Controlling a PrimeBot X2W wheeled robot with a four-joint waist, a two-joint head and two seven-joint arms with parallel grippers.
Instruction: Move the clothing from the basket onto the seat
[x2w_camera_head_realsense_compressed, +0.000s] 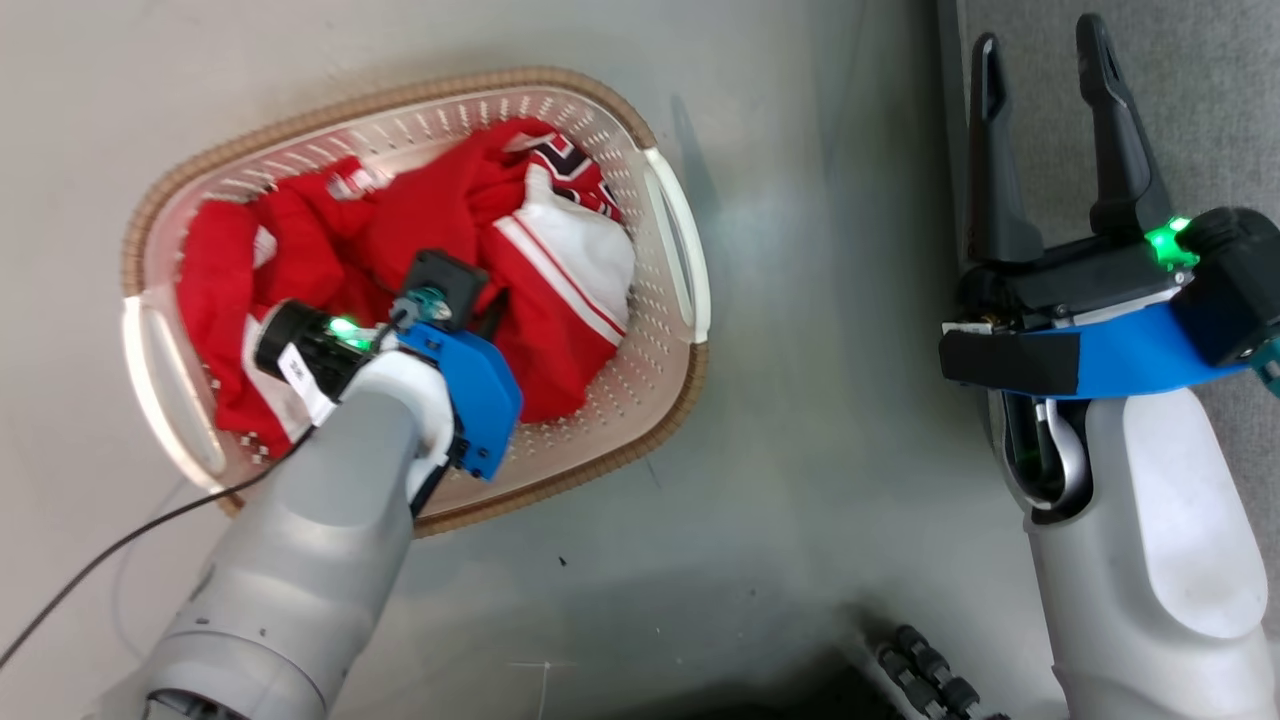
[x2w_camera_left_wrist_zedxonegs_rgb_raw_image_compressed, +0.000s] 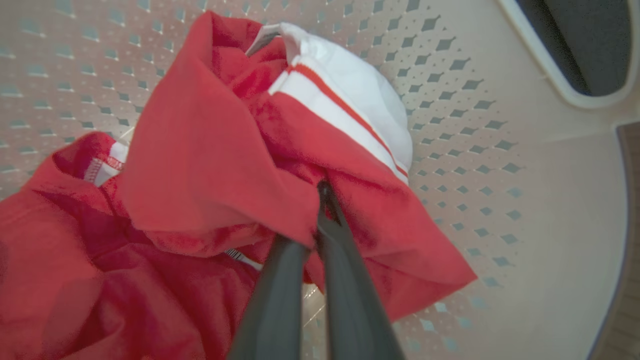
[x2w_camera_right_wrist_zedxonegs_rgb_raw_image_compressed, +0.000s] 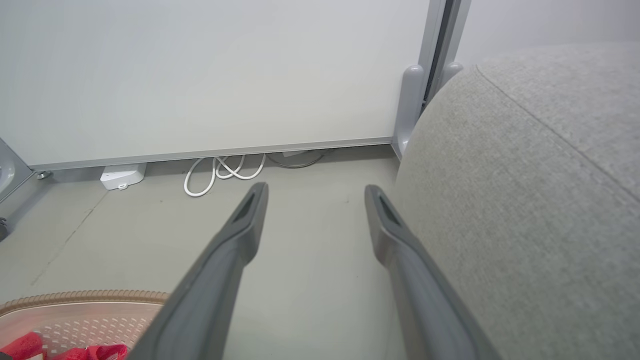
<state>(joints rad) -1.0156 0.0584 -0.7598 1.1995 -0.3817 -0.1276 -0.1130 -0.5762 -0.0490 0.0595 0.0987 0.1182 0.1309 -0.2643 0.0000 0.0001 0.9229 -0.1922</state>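
The cream perforated basket (x2w_camera_head_realsense_compressed: 690, 300) with its brown rim stands on the floor at the left of the head view. Red clothing (x2w_camera_head_realsense_compressed: 430, 215) with white stripes and a white panel lies crumpled inside it. My left gripper (x2w_camera_left_wrist_zedxonegs_rgb_raw_image_compressed: 324, 192) reaches down into the basket, its two dark fingers pressed together on a fold of the red clothing (x2w_camera_left_wrist_zedxonegs_rgb_raw_image_compressed: 220, 165). My right gripper (x2w_camera_head_realsense_compressed: 1040, 45) hangs open and empty over the floor, beside the edge of the grey seat (x2w_camera_head_realsense_compressed: 1220, 100). In the right wrist view the right gripper (x2w_camera_right_wrist_zedxonegs_rgb_raw_image_compressed: 316, 190) has the seat (x2w_camera_right_wrist_zedxonegs_rgb_raw_image_compressed: 525, 200) rising just to its right.
A pale wall panel runs along the back, with a coiled white cable (x2w_camera_right_wrist_zedxonegs_rgb_raw_image_compressed: 220, 172) and a small white box (x2w_camera_right_wrist_zedxonegs_rgb_raw_image_compressed: 122, 176) at its foot. A grey post (x2w_camera_right_wrist_zedxonegs_rgb_raw_image_compressed: 411, 105) stands by the seat. A thin black cable (x2w_camera_head_realsense_compressed: 100, 560) trails from my left wrist over the basket rim.
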